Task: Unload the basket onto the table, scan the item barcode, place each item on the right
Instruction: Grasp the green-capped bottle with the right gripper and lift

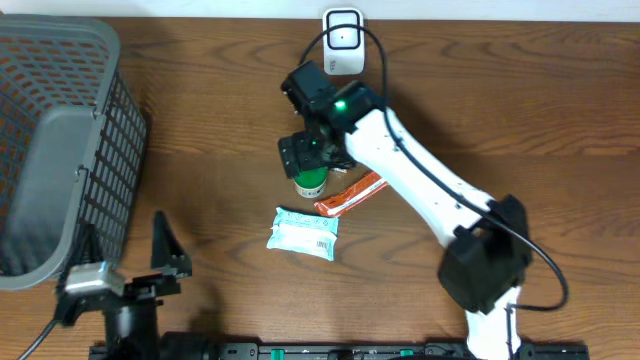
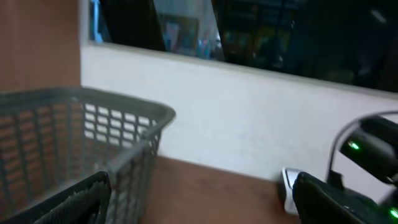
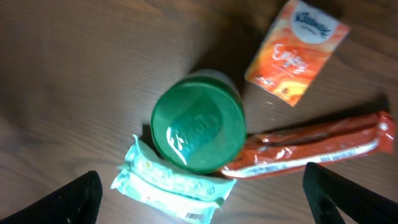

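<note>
Your right gripper (image 3: 202,179) hung released, fingers spread wide, over the green-lidded jar (image 3: 199,129) standing beside a red packet (image 3: 311,146) and pale pack (image 3: 174,186). Your left gripper (image 2: 199,186), likewise released, faced the basket (image 2: 74,143); the scanner (image 1: 343,38) sat off to its right.

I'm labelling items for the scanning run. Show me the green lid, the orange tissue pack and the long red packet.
green lid (image 3: 198,127), right wrist view, centre of its top.
orange tissue pack (image 3: 297,51), right wrist view, middle of printed face.
long red packet (image 3: 311,146), right wrist view, mid-wrapper.
</note>
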Controlling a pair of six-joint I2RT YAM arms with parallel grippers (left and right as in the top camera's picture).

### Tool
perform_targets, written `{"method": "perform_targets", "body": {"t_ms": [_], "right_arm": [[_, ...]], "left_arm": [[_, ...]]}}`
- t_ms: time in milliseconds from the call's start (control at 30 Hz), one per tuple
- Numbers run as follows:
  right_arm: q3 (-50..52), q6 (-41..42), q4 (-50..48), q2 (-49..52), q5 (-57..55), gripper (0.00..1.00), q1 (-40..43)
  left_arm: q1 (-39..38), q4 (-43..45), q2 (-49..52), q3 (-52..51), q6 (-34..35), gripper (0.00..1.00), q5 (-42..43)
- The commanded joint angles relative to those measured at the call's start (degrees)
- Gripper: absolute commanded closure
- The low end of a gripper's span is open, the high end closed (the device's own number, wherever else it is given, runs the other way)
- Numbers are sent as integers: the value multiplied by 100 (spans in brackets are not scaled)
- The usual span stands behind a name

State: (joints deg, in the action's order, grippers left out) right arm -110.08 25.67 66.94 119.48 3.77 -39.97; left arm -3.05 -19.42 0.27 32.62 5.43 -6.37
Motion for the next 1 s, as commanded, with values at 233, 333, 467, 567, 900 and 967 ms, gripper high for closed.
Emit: {"method": "perform_targets", "body": {"t_ms": [233, 333, 467, 567, 900, 967], "right_arm": [[-297, 391, 37, 258, -151, 2, -33], [-297, 566, 13, 269, -232, 3, -55], [-297, 879, 7, 306, -286, 5, -142], [-297, 1200, -59, 317, -411, 6, -216], [-297, 1779, -138, 527, -389, 5, -304], [-297, 1805, -142, 629, -308, 6, -304]], "left_arm": [[9, -164, -4, -518, 136, 6, 284], [9, -177, -4, -697, 133, 6, 280], [9, -247, -4, -903, 133, 6, 280], [9, -293, -4, -977, 133, 6, 280], [9, -1019, -4, -990, 133, 6, 280], [9, -1130, -4, -990, 133, 6, 280]]}}
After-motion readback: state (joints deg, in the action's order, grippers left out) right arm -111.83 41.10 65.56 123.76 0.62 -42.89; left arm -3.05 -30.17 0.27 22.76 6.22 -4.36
